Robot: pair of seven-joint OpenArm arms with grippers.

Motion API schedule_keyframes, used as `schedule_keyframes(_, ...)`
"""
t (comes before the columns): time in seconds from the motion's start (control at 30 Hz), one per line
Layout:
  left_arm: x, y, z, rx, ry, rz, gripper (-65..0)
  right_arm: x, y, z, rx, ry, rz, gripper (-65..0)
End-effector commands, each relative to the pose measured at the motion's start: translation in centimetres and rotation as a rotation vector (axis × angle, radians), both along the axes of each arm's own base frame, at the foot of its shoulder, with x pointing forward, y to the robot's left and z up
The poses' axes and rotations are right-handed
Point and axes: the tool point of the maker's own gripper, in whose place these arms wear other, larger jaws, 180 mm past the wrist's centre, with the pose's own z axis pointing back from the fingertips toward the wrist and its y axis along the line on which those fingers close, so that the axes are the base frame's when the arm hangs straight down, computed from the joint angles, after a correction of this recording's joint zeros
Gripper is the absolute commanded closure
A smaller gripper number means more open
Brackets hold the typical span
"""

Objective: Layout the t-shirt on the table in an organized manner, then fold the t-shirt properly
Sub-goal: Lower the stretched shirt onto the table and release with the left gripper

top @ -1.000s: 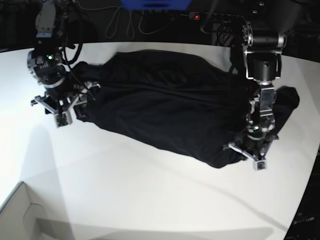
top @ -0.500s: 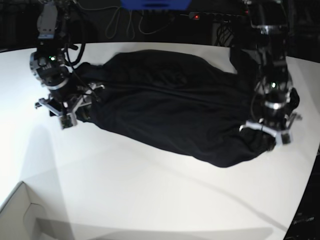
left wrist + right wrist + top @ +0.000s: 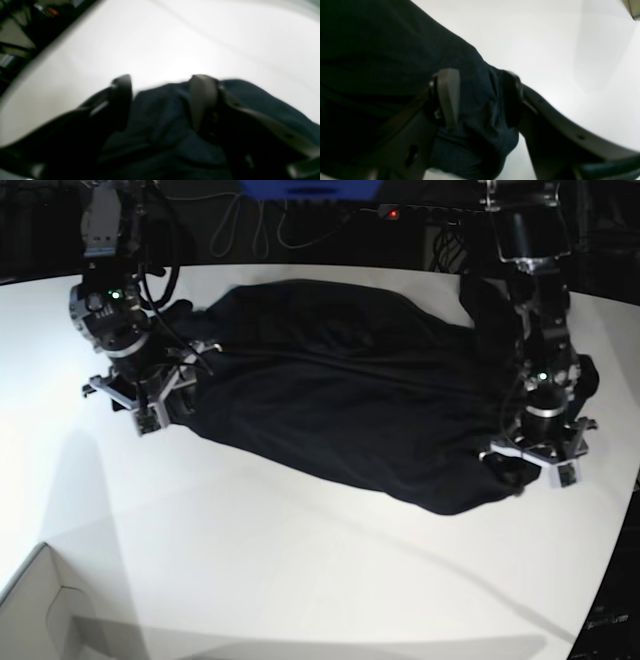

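I have both claws spread above t-shirt (image 3: 340, 395) hems: left gripper (image 3: 160, 100) and right gripper (image 3: 480, 97) hover over folds, probably poised to pinch and stretch it flat.

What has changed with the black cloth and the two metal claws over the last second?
The left gripper swung from the plain black t-shirt's near corner up and slightly out toward the table's right edge, dragging that end along, and now stands with fingers apart over the cloth. The right gripper crept slightly inward, jaws still spread above the other end. The smooth white table and the shirt's middle look unchanged.
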Motion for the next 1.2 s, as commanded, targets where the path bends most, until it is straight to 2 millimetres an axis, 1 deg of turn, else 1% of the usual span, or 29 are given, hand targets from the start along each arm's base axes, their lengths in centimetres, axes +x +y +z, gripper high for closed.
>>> schedule_keyframes(0.0, 1.3, 0.4, 1.5, 0.007, -0.048, 0.009, -37.3, 0.3, -0.1, 1.0, 0.001, -0.039, 0.005, -28.5)
schedule_keyframes(0.13, 3.2, 0.8, -1.6, -0.045, 0.033, 0.034, -37.3, -0.2, -0.1, 0.5, 0.000, -0.027, 0.005, -28.5)
schedule_keyframes(0.2, 3.8, 1.0, -2.7, -0.057, 0.061, 0.042, -37.4, -0.3, -0.2, 0.4, -0.003, -0.021, 0.004, -28.5)
schedule_keyframes(0.33, 4.9, -0.4, -3.4, -0.052, 0.092, -0.001, -37.1, -1.0, -0.5, -0.1, -0.014, -0.004, 0.008, -28.5)
schedule_keyframes(0.37, 5.0, -0.7, -3.6, -0.048, 0.097, -0.012, -35.4, -1.0, -0.5, -0.1, -0.015, -0.002, 0.008, -28.5)
schedule_keyframes(0.4, 5.1, -1.1, -3.7, -0.041, 0.102, -0.025, -31.0, -1.1, -0.5, -0.2, -0.016, 0.002, 0.007, -28.5)
schedule_keyframes(0.43, 5.1, -1.4, -3.8, -0.035, 0.106, -0.034, -23.7, -1.1, -0.6, -0.2, -0.016, 0.005, 0.005, -28.5)
schedule_keyframes(0.5, 5.1, -1.6, -3.9, -0.040, 0.107, -0.038, -6.7, -1.1, -0.6, -0.2, -0.016, 0.005, 0.005, -28.4)
schedule_keyframes(0.53, 5.0, -1.8, -4.0, -0.045, 0.108, -0.037, 0.0, -1.1, -0.6, -0.2, -0.016, 0.005, 0.005, -28.4)
schedule_keyframes(0.57, 4.9, -1.6, -3.9, -0.046, 0.107, -0.034, 0.0, -1.1, -0.6, -0.2, -0.016, 0.005, 0.005, -28.4)
schedule_keyframes(0.6, 4.9, -1.7, -3.8, -0.046, 0.102, -0.035, -1.4, -1.1, -0.6, -0.2, -0.017, 0.005, 0.004, -28.4)
schedule_keyframes(0.63, 4.8, -1.6, -3.4, -0.039, 0.089, -0.036, -0.9, -1.1, -0.6, -0.2, -0.017, 0.005, 0.004, -28.4)
schedule_keyframes(0.67, 4.5, -1.5, -3.2, -0.034, 0.085, -0.038, 0.0, -1.1, -0.6, -0.2, -0.017, 0.005, 0.004, -28.4)
schedule_keyframes(0.73, 3.2, -1.1, -1.8, -0.021, 0.042, -0.029, 0.0, -1.1, -0.6, -0.2, -0.016, 0.003, 0.004, -28.4)
schedule_keyframes(0.77, 2.5, -0.4, -0.4, -0.013, 0.001, -0.014, 0.0, -1.1, -0.6, -0.2, -0.016, 0.000, 0.005, -28.4)
schedule_keyframes(0.83, 0.8, 0.2, 2.1, 0.006, -0.066, 0.003, 0.0, -1.0, -0.6, -0.1, -0.014, -0.004, 0.005, -28.4)
schedule_keyframes(0.9, -1.8, 0.4, 4.3, 0.041, -0.118, 0.005, 0.0, -0.9, -0.6, 0.1, -0.014, -0.009, 0.005, -28.4)
schedule_keyframes(0.93, -2.8, 0.4, 5.0, 0.055, -0.131, 0.004, 0.0, -0.8, -0.6, 0.1, -0.014, -0.010, 0.005, -28.4)
schedule_keyframes(1.03, -6.6, 0.4, 5.7, 0.064, -0.137, 0.001, 0.0, -0.8, -0.4, 0.1, -0.010, -0.012, 0.005, -28.4)
schedule_keyframes(1.1, -8.8, 0.5, 5.3, 0.019, -0.124, 0.008, 0.0, -0.8, -0.3, 0.1, -0.007, -0.012, 0.007, -28.4)
schedule_keyframes(1.17, -10.8, 0.6, 4.3, -0.057, -0.096, 0.020, 0.0, -0.8, -0.3, 0.1, -0.006, -0.011, 0.008, -28.4)
